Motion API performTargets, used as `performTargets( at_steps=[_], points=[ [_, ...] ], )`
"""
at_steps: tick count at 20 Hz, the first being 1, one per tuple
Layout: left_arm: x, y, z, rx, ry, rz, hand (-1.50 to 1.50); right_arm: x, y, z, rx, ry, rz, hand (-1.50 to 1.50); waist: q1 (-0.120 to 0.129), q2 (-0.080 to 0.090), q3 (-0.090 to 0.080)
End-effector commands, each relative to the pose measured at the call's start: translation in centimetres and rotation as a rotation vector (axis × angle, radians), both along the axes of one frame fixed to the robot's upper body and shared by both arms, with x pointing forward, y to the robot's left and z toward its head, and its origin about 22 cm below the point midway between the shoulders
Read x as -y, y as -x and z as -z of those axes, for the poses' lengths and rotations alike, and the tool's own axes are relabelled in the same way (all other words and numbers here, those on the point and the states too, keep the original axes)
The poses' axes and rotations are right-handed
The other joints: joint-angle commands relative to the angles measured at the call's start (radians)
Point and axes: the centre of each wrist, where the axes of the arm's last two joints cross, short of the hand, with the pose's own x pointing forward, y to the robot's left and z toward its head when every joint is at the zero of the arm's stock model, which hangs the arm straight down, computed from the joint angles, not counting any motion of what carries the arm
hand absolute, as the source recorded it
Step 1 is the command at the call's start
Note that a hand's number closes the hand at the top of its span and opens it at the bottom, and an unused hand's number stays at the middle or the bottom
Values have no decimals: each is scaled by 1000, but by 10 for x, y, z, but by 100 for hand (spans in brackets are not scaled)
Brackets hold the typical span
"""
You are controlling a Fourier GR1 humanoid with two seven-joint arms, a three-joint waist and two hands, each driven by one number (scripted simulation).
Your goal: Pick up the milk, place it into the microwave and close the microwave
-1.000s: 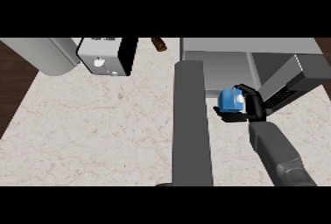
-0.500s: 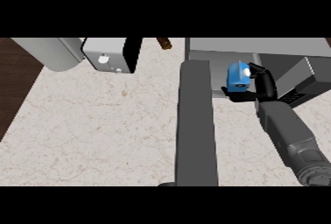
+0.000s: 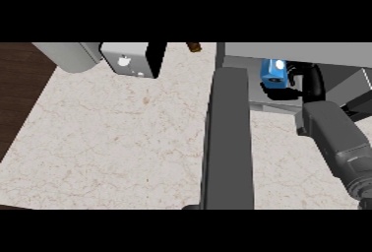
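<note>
The milk point(image 3: 274, 74), a blue carton with a white top, sits at the mouth of the microwave point(image 3: 291, 49), inside the opening along the upper right of the head view, and appears to be over the oven floor, though whether it rests on that floor or is carried clear of it cannot be told. The right hand point(image 3: 309, 81) is at the carton's right side, its black fingers point(image 3: 294, 74) curled round the carton and holding it; the grey forearm runs down toward the lower right edge. The left hand is not in view. The microwave door point(image 3: 229, 142) stands open, seen edge-on as a long dark slab reaching down across the marble desk point(image 3: 109, 142). A white and black appliance point(image 3: 134, 58) and a grey cylindrical vessel point(image 3: 69, 54) stand at the desk's far left, well apart from the work. Judgement: the carton is likely light and fairly stiff, with flat smooth sides that could slide within a side hold and a tall body that could tip if released off level. A hold across two opposite flat faces near mid-height, as now, seems soundest. The placing step appears nearly complete; release and door closing remain.
</note>
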Motion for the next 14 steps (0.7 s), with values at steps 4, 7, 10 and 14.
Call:
performTargets(
  at_steps=[4, 7, 10, 14],
  points=[
    [-4, -10, -7, 21, -14, 15, -150, 17, -4, -17, 12, 51, 96, 150, 32, 17, 3],
    [3, -13, -5, 18, -15, 40, -150, 22, -4, -17, 6, 57, 111, 150, 38, 23, 4],
    [-3, -20, -7, 24, -22, 21, -150, 28, -6, -26, 16, 45, 137, 150, 34, 29, 3],
    [-4, -26, -7, 18, -17, 42, -150, 34, -11, -39, 43, 40, 162, 150, 45, 36, 3]
  ],
)
